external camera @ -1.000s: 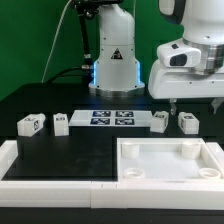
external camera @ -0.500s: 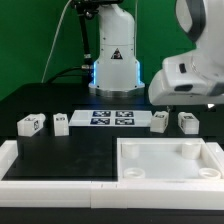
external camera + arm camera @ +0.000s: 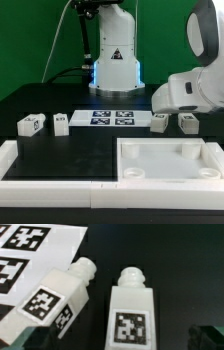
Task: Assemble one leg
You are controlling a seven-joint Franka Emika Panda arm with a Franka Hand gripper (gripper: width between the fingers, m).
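At the exterior view's left, a white raised border (image 3: 40, 186) is laid along the near edge of the dark surface (image 3: 70, 150). Farther back, four legs are set out in a row. The first leg (image 3: 31, 124) is placed at the far left and the second leg (image 3: 60, 124) just right of it. Next comes the marker board (image 3: 112, 119), then the third leg (image 3: 160, 121) just beside the board's right edge. The fourth leg (image 3: 187, 122) is found near the third but apart from it. The tabletop (image 3: 170, 175) is placed at the near right, with its corner sockets turned upward. The arm (image 3: 195, 90) is held above the third and fourth legs.

In the wrist view the third leg (image 3: 55, 297) is seen tilted, close against the board's edge; whether it touches cannot be told. The fourth leg (image 3: 130, 308) is laid apart beside it, and both tags face upward. The fingers (image 3: 208, 334) are seen only as dark blurred shapes, spread wide and released, with nothing grasped.
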